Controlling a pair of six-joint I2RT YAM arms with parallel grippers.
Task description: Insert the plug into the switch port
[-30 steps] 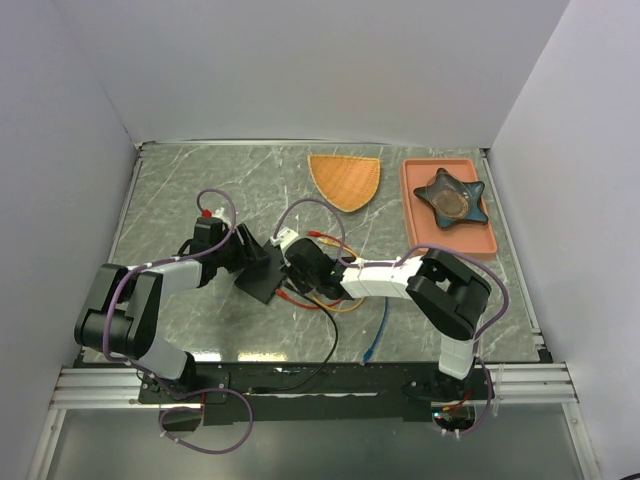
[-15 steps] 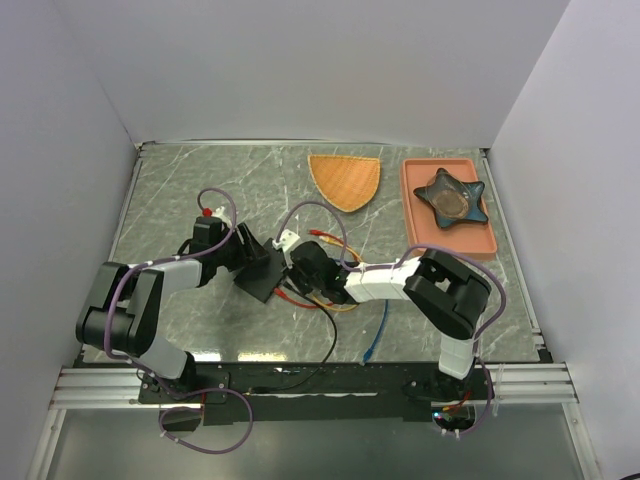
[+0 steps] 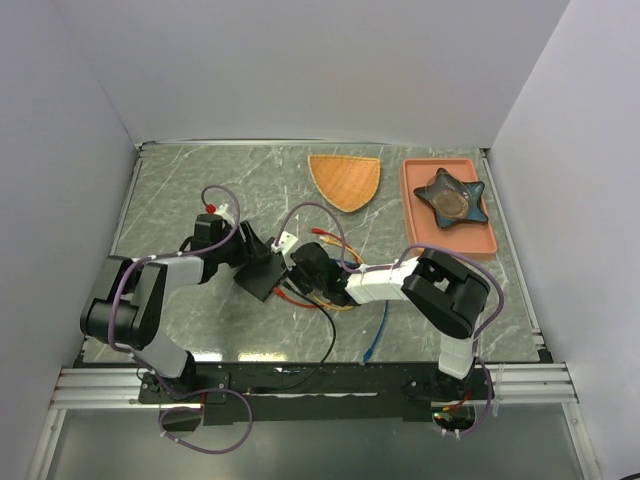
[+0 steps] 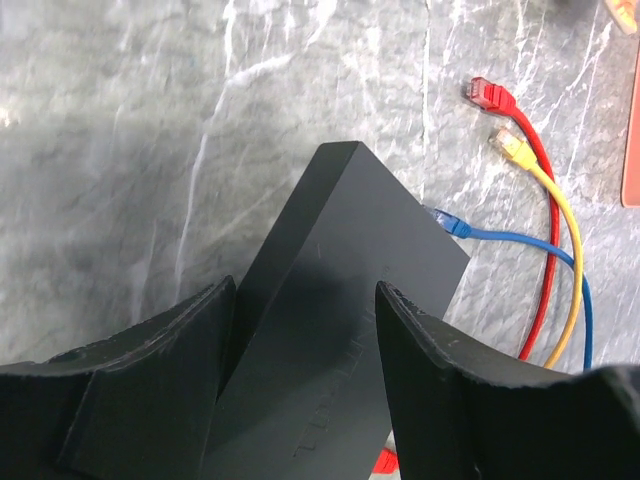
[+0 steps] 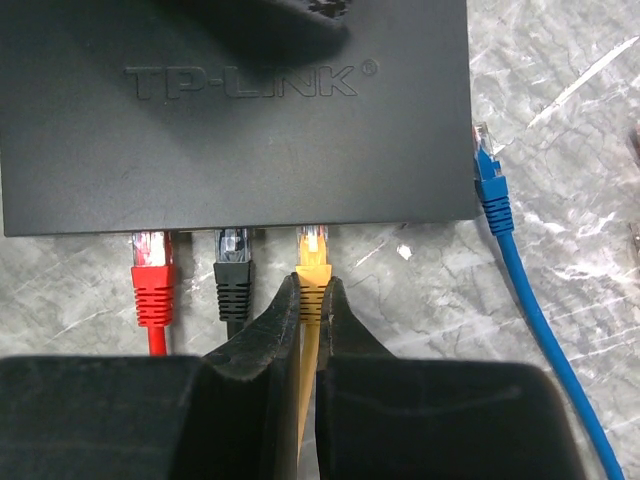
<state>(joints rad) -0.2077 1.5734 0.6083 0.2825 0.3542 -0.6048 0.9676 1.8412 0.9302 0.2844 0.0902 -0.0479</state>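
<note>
Left arm (image 3: 172, 270) and right arm (image 3: 375, 281) are white-and-black, looped with purple cables (image 3: 215, 192)

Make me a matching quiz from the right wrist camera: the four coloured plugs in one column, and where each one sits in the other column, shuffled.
Things:
1. red plug
2. black plug
3. yellow plug
4. blue plug

Places:
A. pinched in the right gripper, at the edge of the switch
B. loose on the table, beyond the switch's corner
C. at the switch edge, leftmost of the row
D. at the switch edge, middle of the row

Pairs: 1-C, 2-D, 3-A, 4-B
</note>
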